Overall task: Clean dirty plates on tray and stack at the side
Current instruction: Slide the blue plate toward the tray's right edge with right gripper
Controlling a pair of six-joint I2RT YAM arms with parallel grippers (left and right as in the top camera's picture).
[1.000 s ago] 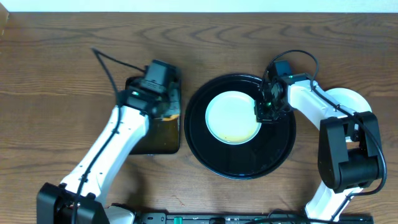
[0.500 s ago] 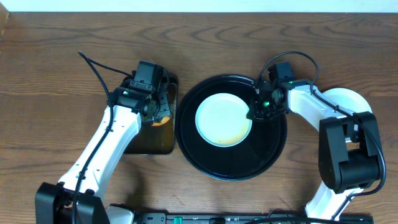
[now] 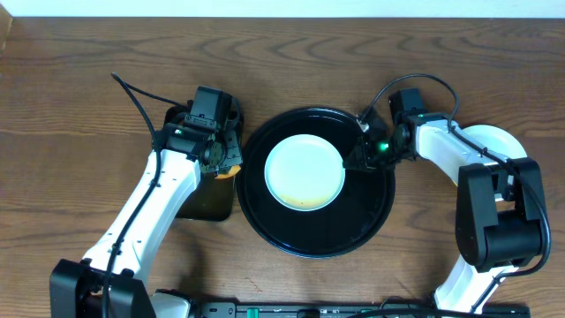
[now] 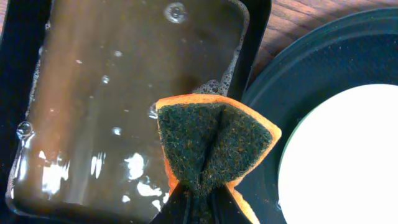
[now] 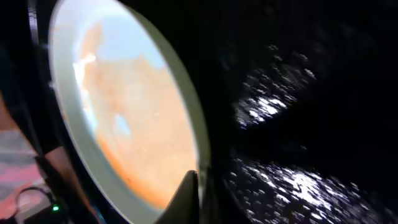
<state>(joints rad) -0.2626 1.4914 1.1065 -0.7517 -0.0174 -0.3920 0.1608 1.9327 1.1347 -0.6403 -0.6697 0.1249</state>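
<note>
Under everything, wooden table (image 3: 71,79), dark grain running left to right. At its centre, large round glossy black tray (image 3: 364,216) with a raised rim, wet-looking highlights on its bare bottom in the right wrist view. Just left of it, close against its rim, smaller rectangular black tray (image 3: 210,201) holding a shallow pool of brownish water with bubbles.

On the round tray, left of its middle, one pale mint-white plate (image 3: 305,170), lying flat. Orange-brown sauce smeared along its lower edge from overhead, and over much of its face up close. Off the tray, near the table's right edge, another white plate (image 3: 496,141), partly hidden behind the right arm. One plate or a stack there, impossible to tell.

Orange sponge (image 4: 214,140) with a dark green scouring face, folded and pinched in the left gripper (image 4: 198,200), jaws clamped on it. Hanging over the rectangular tray's right wall and the round tray's rim.

Low inside the round tray, at the plate's right rim, right gripper (image 3: 357,161), jaws together, one dark fingertip (image 5: 186,194) against the plate's edge. Pinched on that rim or only touching, not clear.
</note>
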